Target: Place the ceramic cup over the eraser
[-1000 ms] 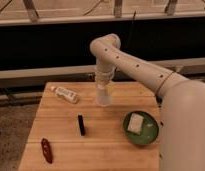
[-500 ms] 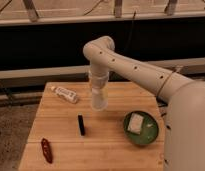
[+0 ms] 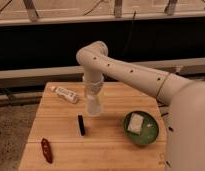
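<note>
The white ceramic cup (image 3: 93, 105) hangs from my gripper (image 3: 93, 92), a little above the wooden table (image 3: 111, 145). The gripper points down from the white arm and is shut on the cup's top. The black eraser (image 3: 81, 125) lies flat on the table just below and left of the cup, apart from it.
A white tube (image 3: 65, 94) lies at the table's back left. A red chili-shaped item (image 3: 46, 150) lies near the front left corner. A green bowl (image 3: 141, 128) holding a white block (image 3: 136, 123) sits at the right. A dark wall and rail stand behind the table.
The arm has carried the cup leftward and toward the front, so the cup is now close to the eraser.
</note>
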`<state>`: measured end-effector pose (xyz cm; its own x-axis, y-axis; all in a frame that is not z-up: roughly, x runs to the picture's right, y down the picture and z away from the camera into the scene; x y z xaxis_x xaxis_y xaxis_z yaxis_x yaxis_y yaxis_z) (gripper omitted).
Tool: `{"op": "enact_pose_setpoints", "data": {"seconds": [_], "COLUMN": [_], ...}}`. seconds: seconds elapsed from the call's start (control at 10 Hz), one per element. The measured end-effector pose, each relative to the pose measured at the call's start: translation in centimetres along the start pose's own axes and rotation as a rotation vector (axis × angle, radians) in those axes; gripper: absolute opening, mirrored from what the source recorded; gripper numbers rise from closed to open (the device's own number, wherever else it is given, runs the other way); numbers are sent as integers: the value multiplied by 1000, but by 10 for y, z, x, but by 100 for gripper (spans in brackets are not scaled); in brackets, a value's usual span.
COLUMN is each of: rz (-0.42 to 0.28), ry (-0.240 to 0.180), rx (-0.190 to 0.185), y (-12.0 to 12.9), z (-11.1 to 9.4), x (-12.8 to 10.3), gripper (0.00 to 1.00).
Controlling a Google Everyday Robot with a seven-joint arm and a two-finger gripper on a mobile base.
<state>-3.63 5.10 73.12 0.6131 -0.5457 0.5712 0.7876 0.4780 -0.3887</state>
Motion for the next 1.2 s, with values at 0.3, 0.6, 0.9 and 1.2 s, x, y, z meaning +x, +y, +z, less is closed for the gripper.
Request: {"op": "enact_pose_setpoints", "data": {"seconds": [0.3, 0.6, 0.9, 1.2], "rz": [-8, -37, -78, -115], "ry": [27, 44, 26, -5], "rx": [6, 22, 20, 6], "y": [-3, -3, 0, 3], "z": [-15, -37, -37, -25], "x": [-2, -14, -37, -59], "gripper": [0, 0, 0, 0]}}
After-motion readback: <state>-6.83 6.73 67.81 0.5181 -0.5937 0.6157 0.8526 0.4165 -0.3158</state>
